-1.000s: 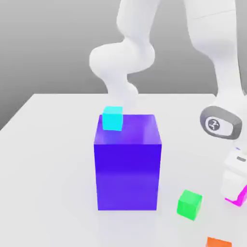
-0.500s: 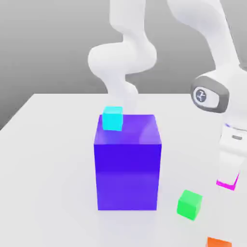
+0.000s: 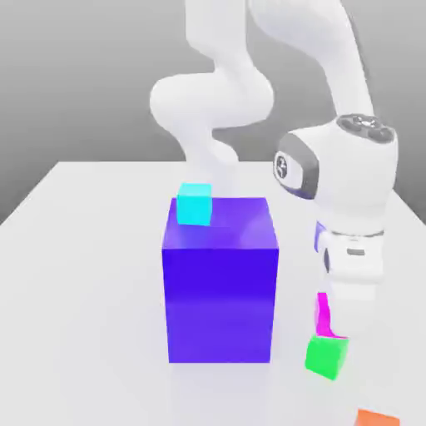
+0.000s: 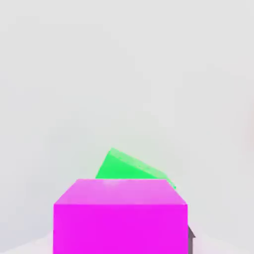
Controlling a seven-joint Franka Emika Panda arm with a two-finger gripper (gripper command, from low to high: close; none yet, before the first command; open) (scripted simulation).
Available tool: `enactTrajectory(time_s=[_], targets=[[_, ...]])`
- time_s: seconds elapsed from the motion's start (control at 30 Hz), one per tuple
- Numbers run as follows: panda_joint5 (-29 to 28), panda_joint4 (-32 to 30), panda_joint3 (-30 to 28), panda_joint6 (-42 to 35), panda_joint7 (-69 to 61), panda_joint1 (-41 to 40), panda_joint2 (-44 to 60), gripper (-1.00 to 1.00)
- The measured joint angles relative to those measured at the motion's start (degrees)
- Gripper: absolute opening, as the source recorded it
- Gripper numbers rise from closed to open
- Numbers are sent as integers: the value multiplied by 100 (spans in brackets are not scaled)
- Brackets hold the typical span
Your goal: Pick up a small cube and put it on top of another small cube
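Magenta cube (image 3: 323, 314): gripped, just above or at the green cube; contact unclear.
Gripper (image 3: 349, 318): closed on the magenta cube, pointing down.
Green cube (image 3: 325, 358): resting on the table (image 3: 91, 308), set at an angle to the magenta one.
Cyan cube (image 3: 195, 205): atop the blue-violet block (image 3: 220, 304).

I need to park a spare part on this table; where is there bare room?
Bare tabletop lies at the exterior view's left of the big blue block. It is crowded where the gripper holds the magenta cube by the green cube.
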Motion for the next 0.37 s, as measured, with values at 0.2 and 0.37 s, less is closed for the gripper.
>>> enactTrajectory(time_s=[0.2,0.37], targets=[[-51,5,-35,102,35,25,108,100],[211,-23,49,-379,-159,2,-420,100]])
